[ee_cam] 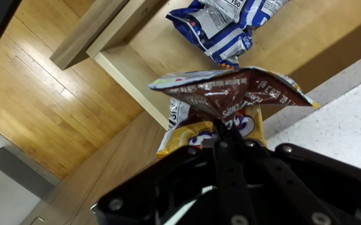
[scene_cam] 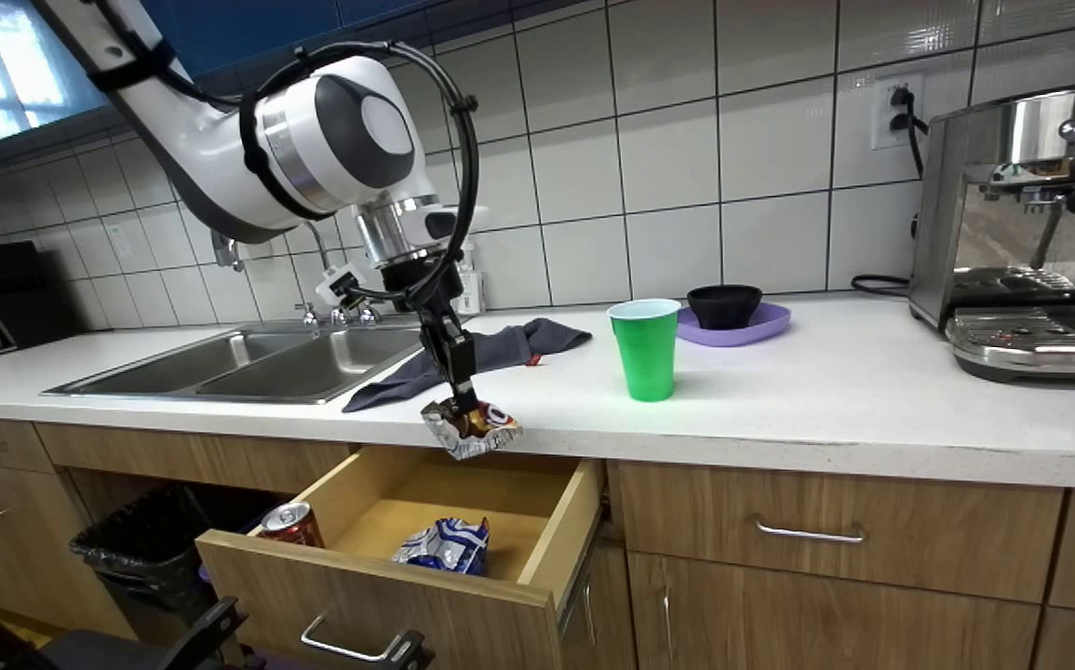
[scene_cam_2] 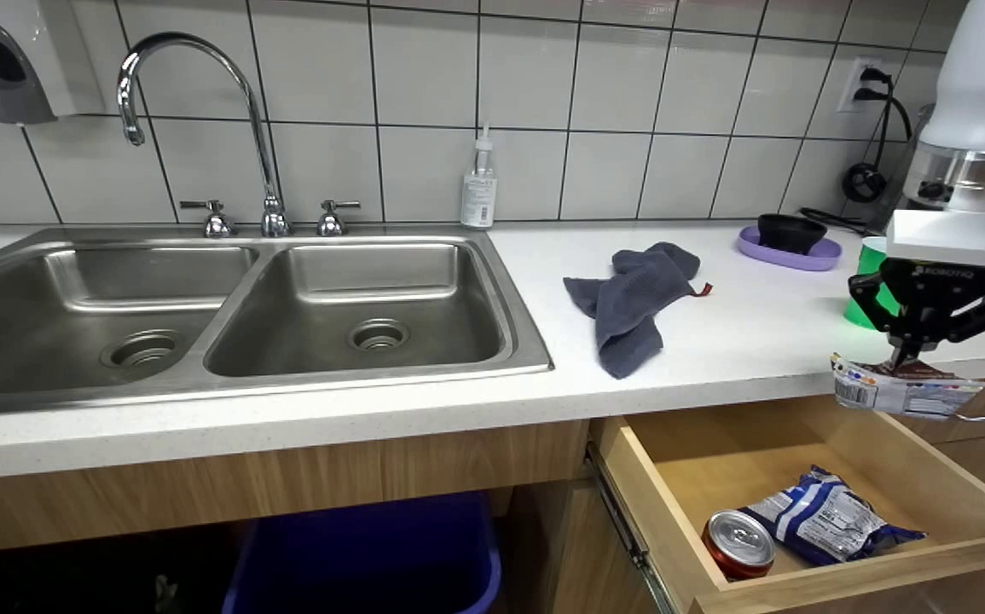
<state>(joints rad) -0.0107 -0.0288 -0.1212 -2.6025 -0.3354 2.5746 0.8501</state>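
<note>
My gripper (scene_cam: 469, 406) is shut on a crumpled brown and yellow chip bag (ee_cam: 211, 93), pinching it near its middle so the ends flare out. In an exterior view the bag (scene_cam_2: 906, 396) shows its pale printed side below the fingertips. It hangs above the pulled-out wooden drawer (scene_cam: 383, 591), close to the counter's front edge. Inside the drawer lies a blue and white snack bag (scene_cam_2: 833, 516), beyond the held bag in the wrist view. A red can (scene_cam_2: 739, 546) with a silver top stands in the drawer's front corner, beside the blue bag.
On the counter (scene_cam: 826, 400) are a green cup (scene_cam: 646, 358), a purple plate (scene_cam: 770, 326) bearing a black bowl (scene_cam: 725, 307), and a dark grey cloth (scene_cam_2: 633, 298). A double sink (scene_cam_2: 509, 341) and an espresso machine (scene_cam: 942, 233) flank them. A lined bin (scene_cam: 141, 558) stands below.
</note>
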